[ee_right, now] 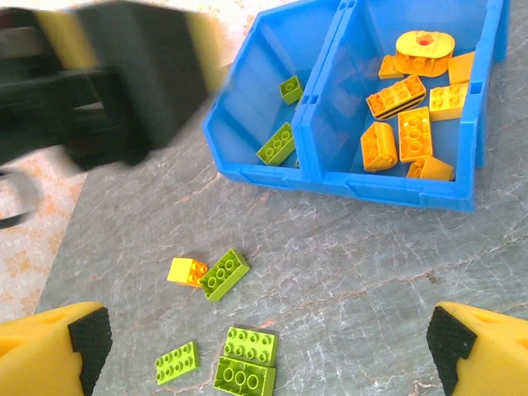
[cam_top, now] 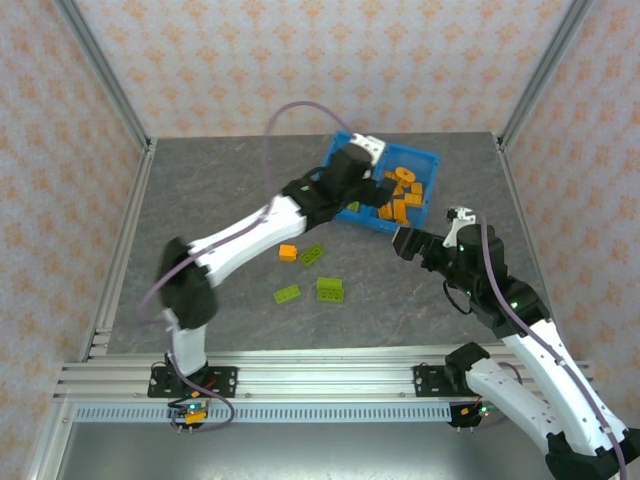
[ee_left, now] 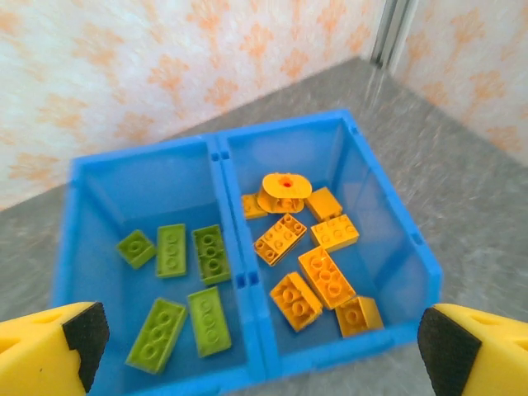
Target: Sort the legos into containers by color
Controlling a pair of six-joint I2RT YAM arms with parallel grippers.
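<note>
Left jaws: spread wide, nothing between them. Their black pads (ee_left: 82,338) sit at the lower corners of the left wrist view, poised above the near wall of the blue bin (ee_left: 280,132).

Bin position: far side of the surface (cam_top: 200,200), right of centre, its 2 compartments side by side.
- Left compartment: 5 lime green legos (ee_left: 171,250), lying flat and loosely spread.
- Right compartment: about 8 orange legos (ee_left: 326,276) in a looser heap, 1 round-topped piece (ee_left: 285,191) toward the back.

Right jaws: also fully apart and empty, pads (ee_right: 87,338) in the lower corners of the right wrist view, held over the open surface just in front of the bin.

Loose pieces, mid-surface, well apart from the bin:
- 1 orange brick (ee_right: 187,271) touching a green brick (ee_right: 224,273) at its right.
- 1 small green brick (ee_right: 176,362) nearer the arm bases.
- 2 green bricks (ee_right: 247,360) pressed together beside it — we cannot tell whether they are joined or merely touching.

The left arm (cam_top: 250,232) reaches diagonally across the surface to the bin.
</note>
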